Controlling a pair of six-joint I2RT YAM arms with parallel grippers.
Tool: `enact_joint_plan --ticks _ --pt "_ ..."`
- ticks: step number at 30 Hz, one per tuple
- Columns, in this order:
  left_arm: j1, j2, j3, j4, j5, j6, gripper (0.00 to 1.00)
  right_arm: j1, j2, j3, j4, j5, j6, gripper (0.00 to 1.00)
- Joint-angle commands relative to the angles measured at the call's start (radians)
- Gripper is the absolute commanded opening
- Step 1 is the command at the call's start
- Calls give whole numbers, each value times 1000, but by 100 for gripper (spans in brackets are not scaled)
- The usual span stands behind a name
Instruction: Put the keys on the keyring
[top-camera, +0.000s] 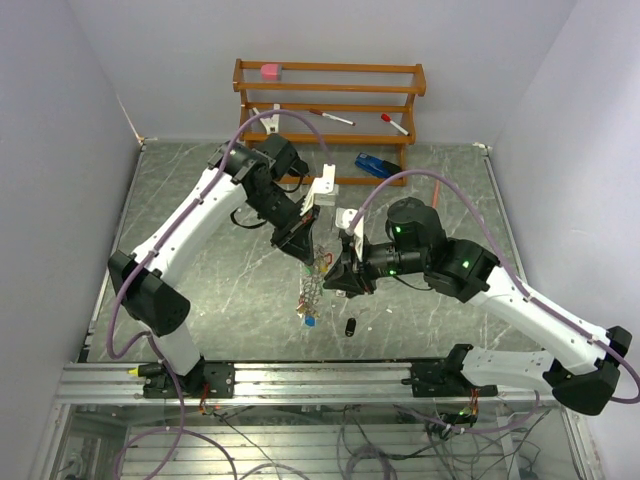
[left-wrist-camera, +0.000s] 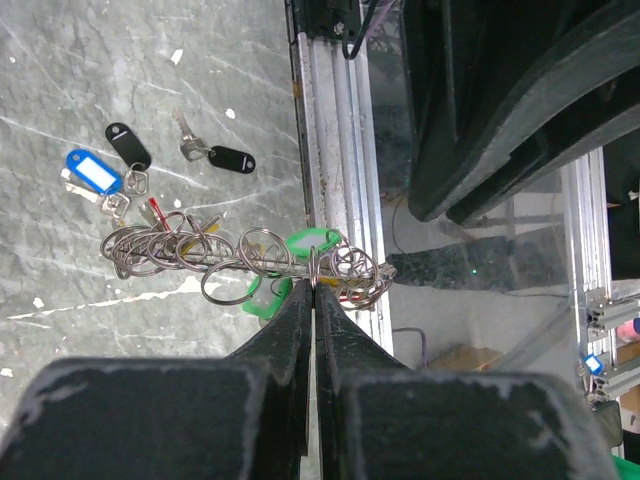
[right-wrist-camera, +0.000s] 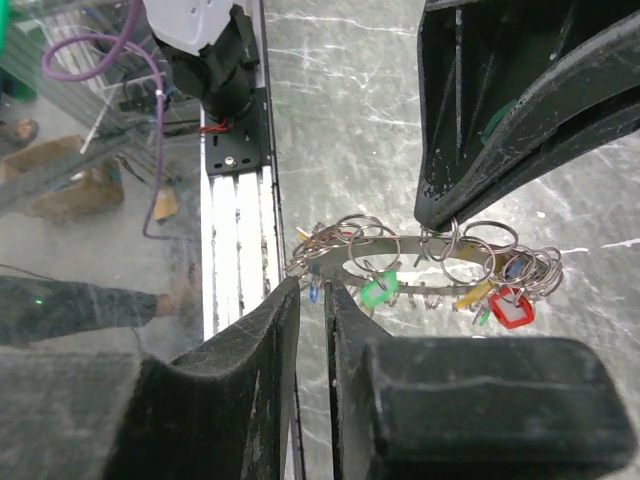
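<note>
1. Your left tool (left-wrist-camera: 315, 283) is pinching shut on the large thin silvery wire keyring (left-wrist-camera: 230, 262). It is holding the loop up above the grey marbled worktop (left-wrist-camera: 60, 60), and small rings and tags are bunching along the wire.
2. Your right tool (right-wrist-camera: 312, 292) is sitting just beside one end of the keyring. Its fingers are showing only a narrow slit, and you cannot tell whether they are gripping anything.
3. A green plastic tag (right-wrist-camera: 378, 292) and a red plastic tag (right-wrist-camera: 505, 308) are dangling from the loop, near the left tool's tips.
4. Three loose keys are lying on the worktop below the loop:
   - a small key with a blue plastic tag (left-wrist-camera: 93, 170);
   - a small key with a black plastic tag (left-wrist-camera: 128, 145), just beside the blue one;
   - a silver key with a black oval tag (left-wrist-camera: 232, 158), a little apart from the other two.
5. The right tool's black body is filling the upper right of the left wrist view. The left tool is covering part of the loop in the right wrist view.
6. A ribbed aluminium rail (left-wrist-camera: 335, 150) is running along the worktop's near edge, and in both wrist views it is passing behind the loop's end.
7. A brown wooden rack (top-camera: 330, 70) is standing against the far wall, well apart from both tools.
   - It is carrying a pink block (top-camera: 270, 70) and two red-capped pens (top-camera: 333, 118).
   - A blue object (top-camera: 378, 165) is lying at its foot.
</note>
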Motion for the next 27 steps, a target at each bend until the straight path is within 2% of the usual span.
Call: enact_joint_plan --ticks 1,5,15,21,27 --pt "12 -48 -6 5 106 7 7 4 8 30 -29 28 -93 16" --pt "15 -80 -15 7 124 30 7 2 -23 -16 49 63 -42 14" --pt "62 -117 -19 7 212 73 7 -1 -181 -299 532 118 231 12" --pt "62 -117 -65 7 185 92 7 -2 -154 -300 601 138 272 12" --pt "61 -128 -98 7 161 105 7 -33 -120 -255 596 111 263 10"
